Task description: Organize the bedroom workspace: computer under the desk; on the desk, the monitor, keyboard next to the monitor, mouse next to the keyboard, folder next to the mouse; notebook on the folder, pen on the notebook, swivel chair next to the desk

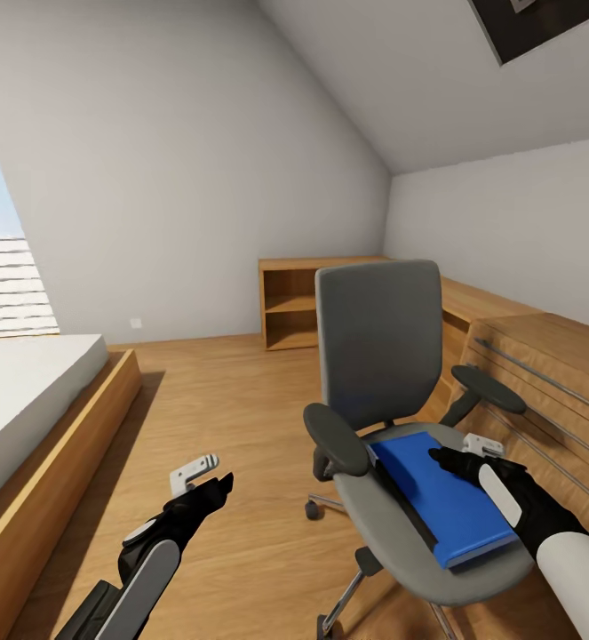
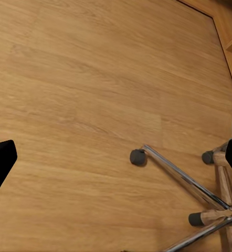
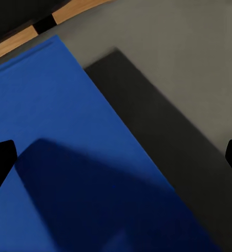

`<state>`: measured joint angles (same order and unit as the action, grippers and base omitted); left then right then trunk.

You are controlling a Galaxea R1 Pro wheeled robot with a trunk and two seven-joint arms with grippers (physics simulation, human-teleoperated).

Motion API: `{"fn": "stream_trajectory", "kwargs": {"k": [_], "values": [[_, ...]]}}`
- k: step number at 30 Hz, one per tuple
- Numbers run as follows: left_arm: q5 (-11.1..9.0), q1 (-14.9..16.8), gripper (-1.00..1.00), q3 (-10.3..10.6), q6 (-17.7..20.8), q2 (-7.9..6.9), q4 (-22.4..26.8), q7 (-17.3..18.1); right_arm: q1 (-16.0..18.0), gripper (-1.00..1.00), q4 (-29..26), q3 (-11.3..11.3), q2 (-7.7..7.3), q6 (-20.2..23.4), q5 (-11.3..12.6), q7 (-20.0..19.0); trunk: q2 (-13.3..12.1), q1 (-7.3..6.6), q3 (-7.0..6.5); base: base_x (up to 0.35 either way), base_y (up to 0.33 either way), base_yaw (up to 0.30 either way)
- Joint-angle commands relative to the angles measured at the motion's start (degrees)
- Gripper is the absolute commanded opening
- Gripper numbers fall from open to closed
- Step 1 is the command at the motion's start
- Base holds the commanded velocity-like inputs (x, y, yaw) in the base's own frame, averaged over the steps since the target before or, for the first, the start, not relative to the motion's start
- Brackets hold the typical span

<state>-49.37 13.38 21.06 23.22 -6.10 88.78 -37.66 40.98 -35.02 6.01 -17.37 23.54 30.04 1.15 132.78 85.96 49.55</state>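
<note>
The right arm reaches forward and down from the lower right of the head view, its right claw [image 1: 454, 458] just over the near edge of the blue folder [image 1: 445, 498]. The folder lies flat on the seat of the grey swivel chair [image 1: 378, 342], slightly askew, one corner near the seat's front rim. In the right wrist view the two dark fingertips [image 3: 0, 160] sit far apart at opposite edges, so the claw stands wide apart, with the folder [image 3: 58, 157] and grey seat [image 3: 174, 79] directly beneath; whether the tips touch the folder cannot be told.

The left arm angles forward, low over the wooden floor [image 1: 223, 391], its left claw [image 1: 207, 484] apart from the chair. Both fingertips show far apart in the left wrist view, so it stands wide open. That view also shows the chair's chrome legs and casters [image 2: 138, 156].

The chair's base is cut off at the picture's bottom. A bed [image 1: 27, 391] stands at left, a wooden shelf [image 1: 294, 307] behind.
</note>
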Motion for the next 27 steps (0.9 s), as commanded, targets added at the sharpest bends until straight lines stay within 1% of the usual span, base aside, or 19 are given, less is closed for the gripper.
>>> {"fn": "stream_trajectory", "kwargs": {"k": [1, 5, 15, 23, 27], "values": [[-0.4, 0.1, 1.0, 0.1, 0.1, -0.05, 0.1, -0.5, 0.0, 1.0, 2.3, 0.4, -0.05, 0.2, 0.4, 0.1, 0.0, 0.0, 0.07, 0.0, 0.0, 0.0], [-0.4, 0.1, 1.0, 0.1, 0.1, -0.07, 0.1, -0.5, 0.0, 1.0, 2.3, 0.4, -0.04, 0.2, 0.4, 0.1, 0.0, 0.0, 0.07, -0.023, -0.019, 0.0], [-0.4, 0.1, 1.0, 0.1, 0.0, -0.11, 0.1, -0.5, 0.0, 1.0, 2.3, 0.4, -0.03, 0.2, 0.4, 0.1, 0.0, 0.0, 0.07, -0.164, -0.123, 0.0], [-0.3, 0.1, 1.0, 0.1, 0.0, -0.1, 0.1, -0.5, 0.0, 1.0, 2.3, 0.4, -0.03, 0.2, 0.4, 0.1, 0.0, 0.0, 0.07, -0.046, -0.022, 0.0], [-0.3, 0.1, 1.0, 0.1, 0.0, -0.07, 0.1, -0.5, 0.0, 1.0, 2.3, 0.4, -0.03, 0.2, 0.4, 0.1, 0.0, 0.0, 0.07, -0.19, -0.06, 0.0]]}}
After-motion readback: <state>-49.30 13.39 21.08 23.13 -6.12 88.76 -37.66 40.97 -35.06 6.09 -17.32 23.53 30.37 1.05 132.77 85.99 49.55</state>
